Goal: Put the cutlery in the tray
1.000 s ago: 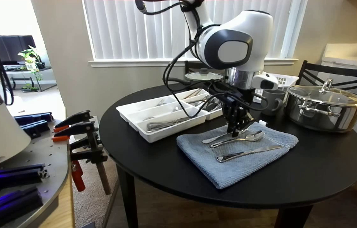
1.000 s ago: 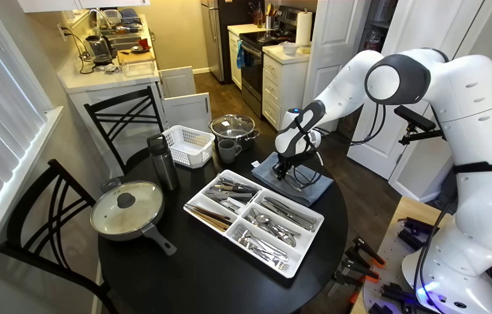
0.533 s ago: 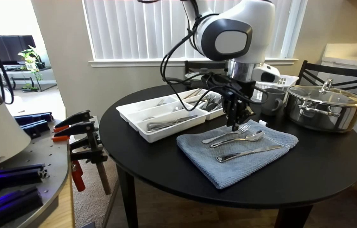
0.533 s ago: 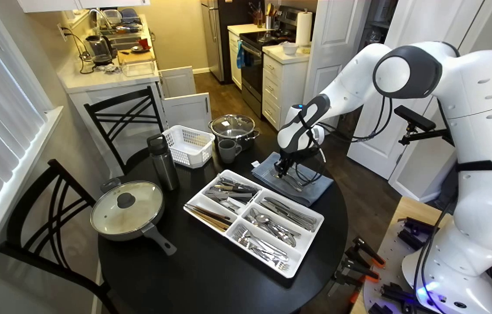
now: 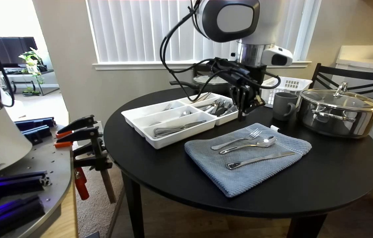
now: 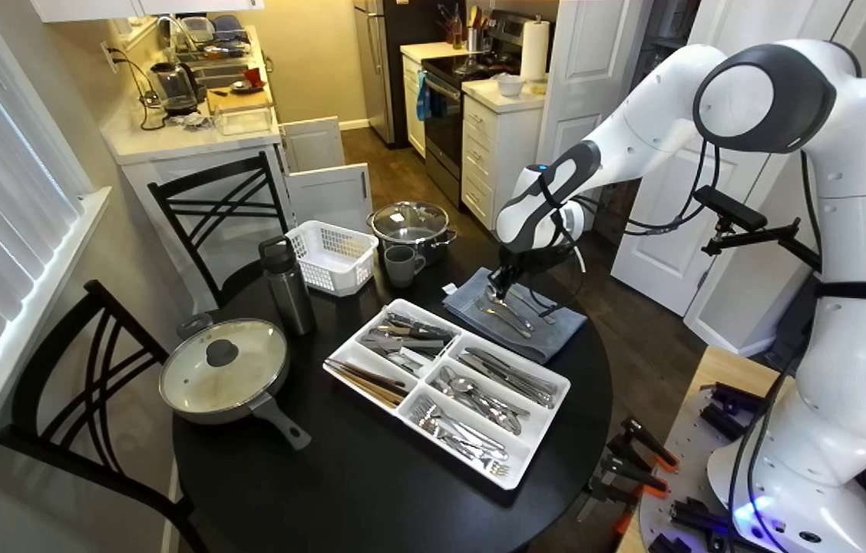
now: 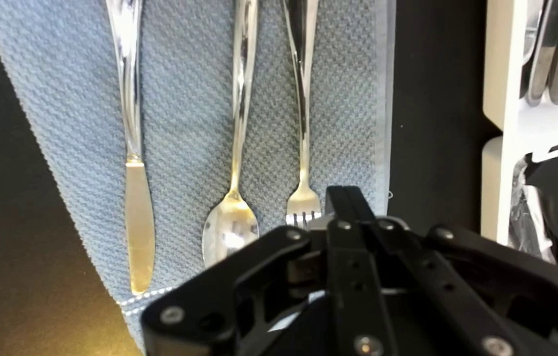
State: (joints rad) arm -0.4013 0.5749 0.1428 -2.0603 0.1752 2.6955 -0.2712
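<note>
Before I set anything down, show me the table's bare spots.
The table is bare between pan handle and tray; also between towel and pot. Crowded: pot, mug and basket stand close together; fork, spoon and knife lie on the towel.

No text legible (towel tag (image 5: 274,128) unreadable).

Open way: strip of black tabletop (image 7: 435,123) between blue cloth (image 7: 185,109) and white tray (image 7: 499,49) | Low barrier: tray's raised sides | Standing obstacles: grey mug (image 5: 281,107) near cloth, lidded pot (image 5: 338,124) beside mug
</note>
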